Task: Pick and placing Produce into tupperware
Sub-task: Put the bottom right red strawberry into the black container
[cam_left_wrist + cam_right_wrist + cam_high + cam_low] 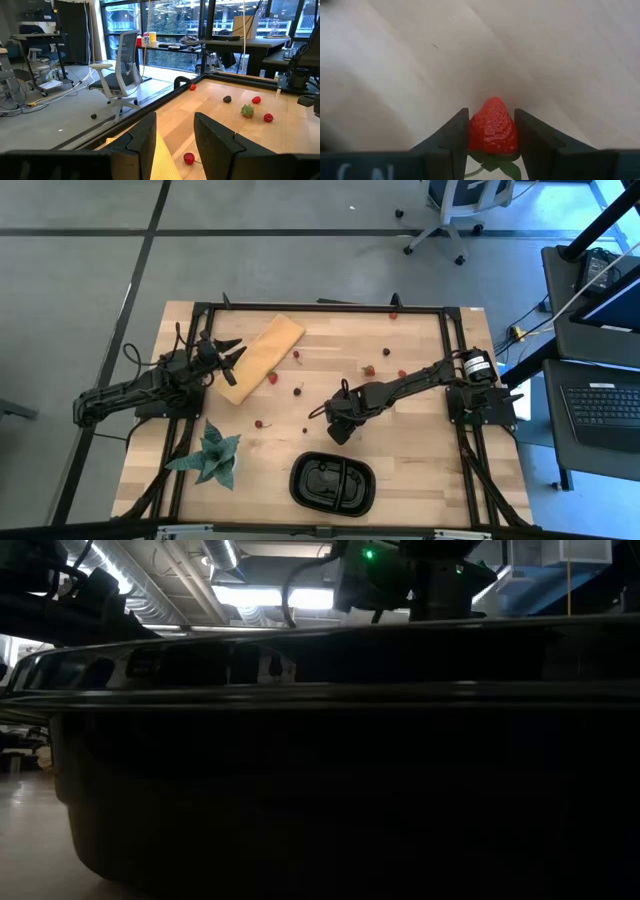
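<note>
My right gripper (340, 430) stands near the table's middle, just beyond the black compartment tray (332, 482), and is shut on a red strawberry (492, 127). My left gripper (232, 358) hovers open over the tan cloth (258, 356) at the table's far left. In its wrist view the open fingers (172, 137) frame a cherry (189, 158) lying beside the cloth. Small red and dark berries (369, 370) lie loose on the wood between the arms. The tray's dark wall (330, 790) fills the low view. My right gripper pinches the strawberry by its two flanks (472, 132) between the two fingers (532, 137). The green leafy top (495, 162) points back into the gripper and the pointed red tip points out toward the tabletop. The fingers come from above; I cannot tell whether the fruit clears the wood.
A green spiky plant (210, 457) sits at the near left, beside the tray. More berries (256, 100) are scattered toward the far right, one at the far edge (393, 315). A black frame (320, 308) borders the table. Bare wood (420, 450) lies right of the tray.
</note>
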Action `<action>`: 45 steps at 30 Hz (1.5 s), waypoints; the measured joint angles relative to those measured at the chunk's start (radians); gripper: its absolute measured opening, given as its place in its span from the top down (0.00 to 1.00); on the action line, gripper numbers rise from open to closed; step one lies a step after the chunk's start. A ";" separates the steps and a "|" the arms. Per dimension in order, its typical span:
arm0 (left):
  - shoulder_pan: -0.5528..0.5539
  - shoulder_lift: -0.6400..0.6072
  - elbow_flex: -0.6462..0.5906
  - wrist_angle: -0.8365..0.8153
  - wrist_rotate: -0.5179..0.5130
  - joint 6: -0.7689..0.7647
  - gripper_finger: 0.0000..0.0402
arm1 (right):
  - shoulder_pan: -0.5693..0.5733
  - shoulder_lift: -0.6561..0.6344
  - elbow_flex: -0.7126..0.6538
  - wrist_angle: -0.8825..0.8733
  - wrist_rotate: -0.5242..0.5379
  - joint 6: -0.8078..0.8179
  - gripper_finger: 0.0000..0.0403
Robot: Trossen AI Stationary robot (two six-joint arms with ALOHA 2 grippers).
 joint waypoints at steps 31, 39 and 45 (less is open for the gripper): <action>0.000 0.000 0.000 0.000 0.000 -0.001 0.69 | 0.174 0.000 0.355 -0.011 0.037 -0.251 0.64; 0.000 0.000 0.000 0.000 0.000 -0.001 0.69 | 0.272 0.012 0.355 0.093 0.059 -0.241 0.64; 0.000 0.000 0.000 0.000 0.000 -0.001 0.69 | 0.318 0.065 0.355 0.152 0.088 -0.239 0.64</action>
